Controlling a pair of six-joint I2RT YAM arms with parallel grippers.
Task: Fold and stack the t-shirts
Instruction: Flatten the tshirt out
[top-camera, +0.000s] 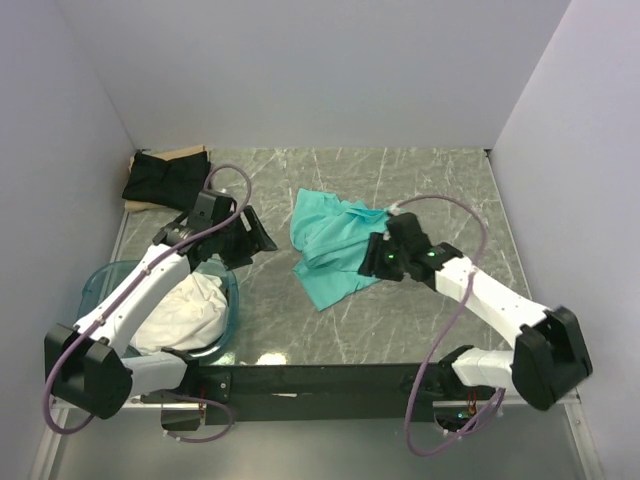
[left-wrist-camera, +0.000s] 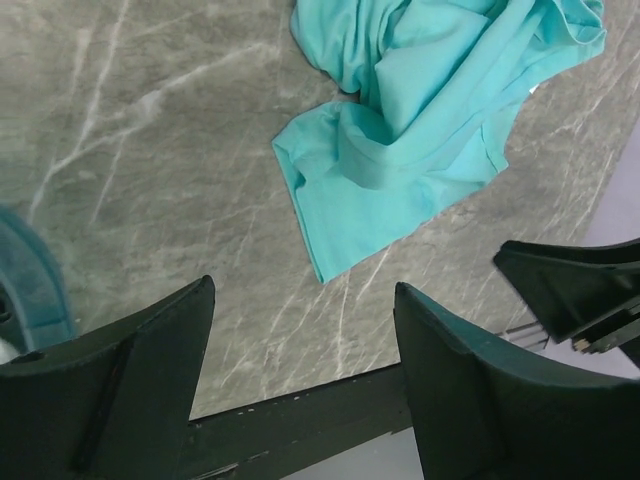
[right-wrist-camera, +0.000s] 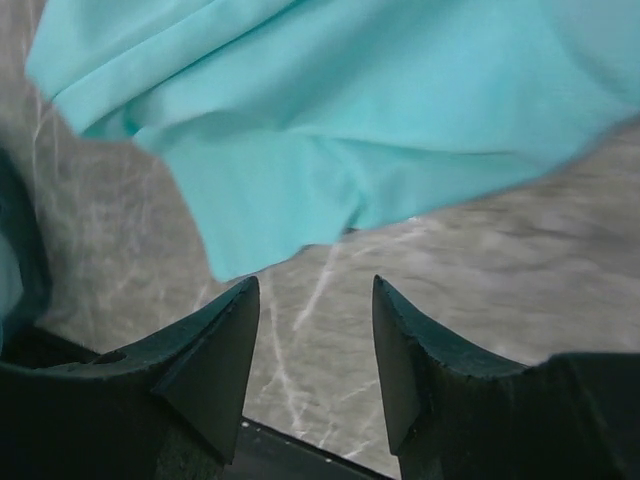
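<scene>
Teal shirt (top-camera: 330, 245) lies crumpled mid-table, one edge just ahead of my right jaws, which stand part open with nothing between them. My left jaws are wide, and empty too, over the table (top-camera: 430, 180) between that shirt and the tub (top-camera: 98, 282) at the near-left edge, white shirts (top-camera: 190, 310) heaped inside. Black shirt (top-camera: 165, 178) lies in the far-left corner on cardboard (top-camera: 183, 152).
</scene>
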